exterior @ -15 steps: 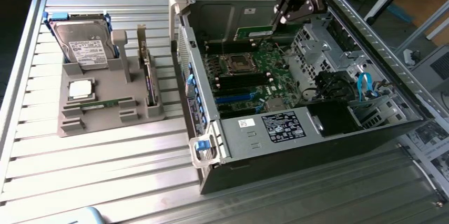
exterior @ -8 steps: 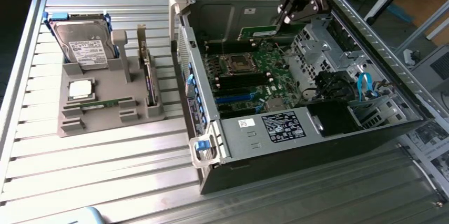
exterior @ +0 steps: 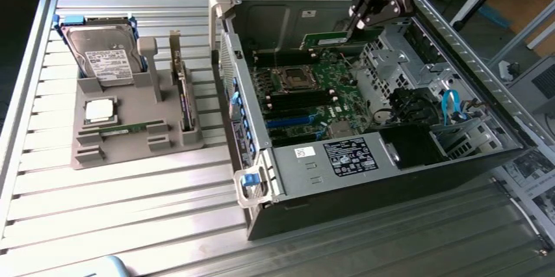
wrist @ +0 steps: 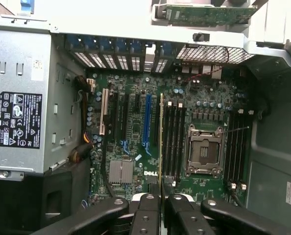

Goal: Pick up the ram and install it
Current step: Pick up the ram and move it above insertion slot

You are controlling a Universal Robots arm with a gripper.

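The pincer [wrist: 160, 208] sits closest to the wrist camera, its two black fingers [wrist: 145, 215] clamped on the ram [wrist: 160, 142]. The ram shows edge-on there as a thin strip running away from the fingertips. In the exterior view the ram [exterior: 334, 39] is a green stick held under the pincer [exterior: 360, 23], above the open case [exterior: 364, 199] and clear of the motherboard [exterior: 321, 88].

Seen from the wrist, the strip lies along the line between a blue slot [wrist: 146, 120] and a bank of black memory slots [wrist: 172, 137]. Beyond those slots is the CPU socket [wrist: 203, 149], then another bank of black slots. A silver power supply [wrist: 23, 98] with a black label fills one end of the case.

The case lies on its side on a ribbed metal desk [exterior: 130, 212]. At the exterior view's left, just beside the case, is a grey tray [exterior: 130, 150]. It holds a hard drive [exterior: 104, 56], a square silver CPU [exterior: 100, 109], an upright card [exterior: 180, 88] and a small green stick [exterior: 121, 129] lying in a slot.
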